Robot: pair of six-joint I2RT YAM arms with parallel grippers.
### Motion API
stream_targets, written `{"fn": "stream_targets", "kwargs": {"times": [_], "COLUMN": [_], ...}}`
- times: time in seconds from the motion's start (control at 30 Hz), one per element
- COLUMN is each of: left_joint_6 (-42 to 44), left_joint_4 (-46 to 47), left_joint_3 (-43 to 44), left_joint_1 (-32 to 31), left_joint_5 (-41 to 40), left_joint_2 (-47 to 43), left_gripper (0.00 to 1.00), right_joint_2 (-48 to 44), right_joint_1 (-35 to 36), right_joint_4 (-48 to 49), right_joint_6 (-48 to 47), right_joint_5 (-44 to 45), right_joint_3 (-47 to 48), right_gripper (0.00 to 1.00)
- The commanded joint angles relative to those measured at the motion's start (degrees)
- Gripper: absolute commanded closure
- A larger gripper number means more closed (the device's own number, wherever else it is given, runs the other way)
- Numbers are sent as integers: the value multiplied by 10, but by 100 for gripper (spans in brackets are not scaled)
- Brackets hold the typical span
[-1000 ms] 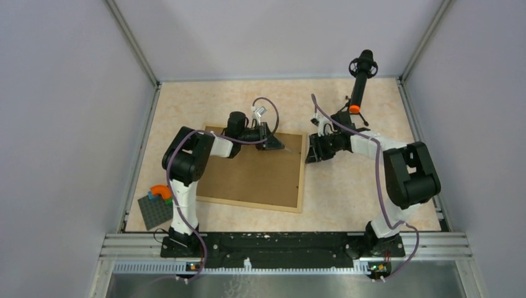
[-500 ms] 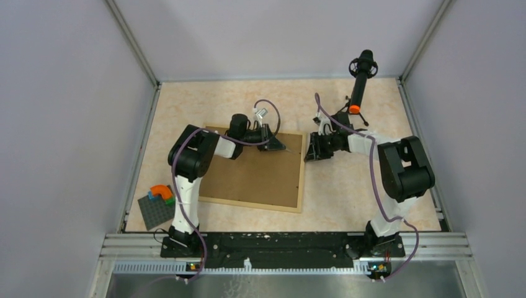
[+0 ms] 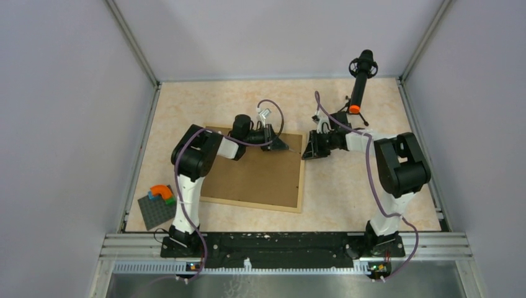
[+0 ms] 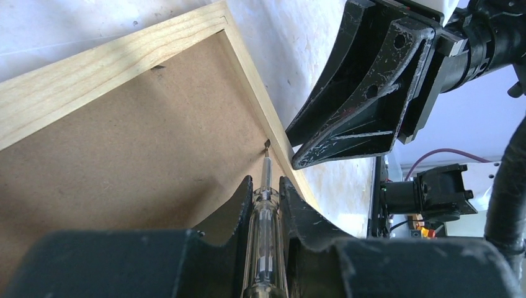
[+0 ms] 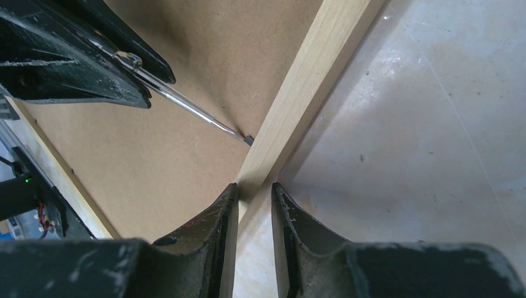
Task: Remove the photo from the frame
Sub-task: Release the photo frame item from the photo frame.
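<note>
Frame: the thin light-wood rectangular frame point(image 3: 301, 180) lies face down, with its brown fibreboard backing point(image 3: 254, 175) facing up.
Photo: not visible; judged to be inside, under the backing.
Left gripper point(image 4: 265, 181): fingers closed narrowly on a clear-handled screwdriver point(image 4: 265, 230), tip at a small metal tab point(image 4: 266, 144) by the right rail.
Right gripper point(image 5: 254, 189): fingers narrowed onto that rail, one on each side.
Progress: early. Tabs, backing and photo removal remain.

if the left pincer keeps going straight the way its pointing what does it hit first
The left pincer holds a screwdriver whose tip sits at a small metal tab. Next, probably, comes the right rail of the frame, with the right pincer astride it just beyond.
</note>
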Motion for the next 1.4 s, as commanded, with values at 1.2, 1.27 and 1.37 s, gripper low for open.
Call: {"fn": "stream_targets", "kwargs": {"times": [1.2,1.27,1.37], "left_joint_6": [151,155,158], "left_joint_4": [-50,-49,-51], "left_joint_3": [44,44,43], "left_joint_1": [-122,-129,-135], "left_joint_5": [-62,-64,-71], "left_joint_2": [-67,-71,-77], "left_gripper": [100,100,100], "right_joint_2": [68,68,67], "right_joint_1": [16,16,16], "right_joint_4": [-16,-18,-22], "right_joint_6": [-1,-1,-4], "right_joint_5": [48,50,53], "right_joint_3": [36,37,39], "right_gripper": [94,94,94]}}
